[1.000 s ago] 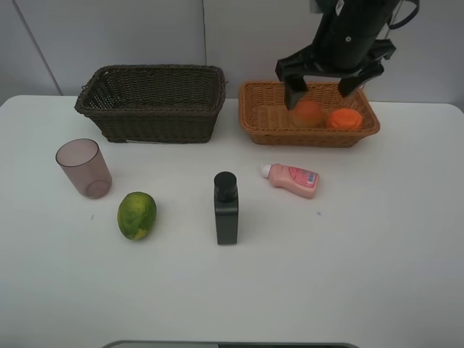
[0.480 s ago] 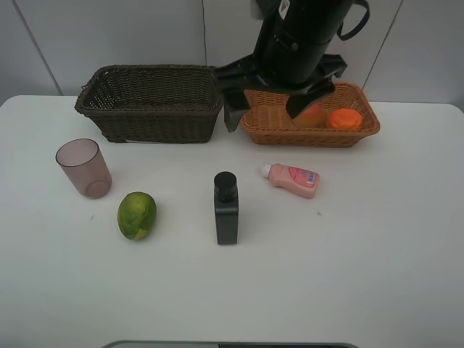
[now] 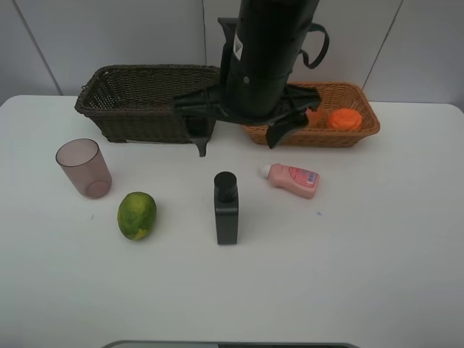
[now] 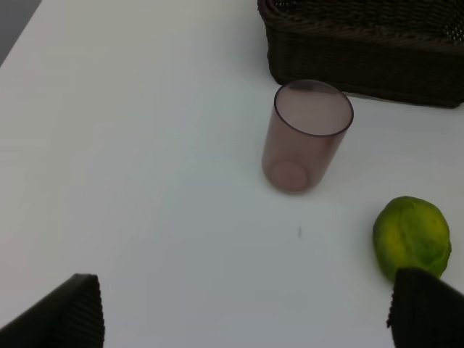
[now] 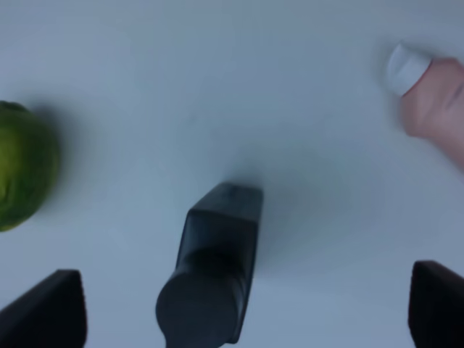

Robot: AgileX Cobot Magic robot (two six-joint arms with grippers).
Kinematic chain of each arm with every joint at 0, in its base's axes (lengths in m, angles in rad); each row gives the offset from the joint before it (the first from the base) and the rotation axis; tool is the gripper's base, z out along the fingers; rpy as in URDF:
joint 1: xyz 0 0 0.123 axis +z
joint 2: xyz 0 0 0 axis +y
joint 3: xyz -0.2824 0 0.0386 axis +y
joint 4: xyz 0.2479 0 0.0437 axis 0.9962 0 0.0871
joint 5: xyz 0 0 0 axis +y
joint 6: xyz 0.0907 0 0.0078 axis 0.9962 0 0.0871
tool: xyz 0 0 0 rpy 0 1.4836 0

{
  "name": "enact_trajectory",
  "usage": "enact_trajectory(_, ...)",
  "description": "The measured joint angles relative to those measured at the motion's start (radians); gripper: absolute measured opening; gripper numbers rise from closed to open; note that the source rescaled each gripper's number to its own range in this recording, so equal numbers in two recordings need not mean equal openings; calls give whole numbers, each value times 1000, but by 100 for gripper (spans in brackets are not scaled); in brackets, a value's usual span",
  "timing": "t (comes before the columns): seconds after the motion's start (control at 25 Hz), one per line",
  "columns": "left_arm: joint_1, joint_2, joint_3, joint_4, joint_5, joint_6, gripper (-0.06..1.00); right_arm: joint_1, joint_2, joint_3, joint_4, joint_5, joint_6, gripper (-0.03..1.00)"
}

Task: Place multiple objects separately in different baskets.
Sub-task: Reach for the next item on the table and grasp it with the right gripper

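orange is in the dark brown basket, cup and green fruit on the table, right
No. The orange is in the light tan basket, not the dark brown basket, as the exterior high view shows. The cup and green fruit are on the table.

peach (image 3: 315, 116) half hidden, pink bottle (image 5: 438, 106) cropped

Right arm (image 3: 264, 58) is angled down at centre, right tool (image 3: 237, 147) spread wide — left tool (image 4: 246, 319) likewise spread, nothing gripped.
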Motion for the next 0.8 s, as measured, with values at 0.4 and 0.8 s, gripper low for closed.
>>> enact_trajectory(0.4,0,0,0,0,0,0,100,30,120,0,-2,-11,75,98)
enact_trajectory(0.8,0,0,0,0,0,0,100,30,219,0,14,-52,138,98)
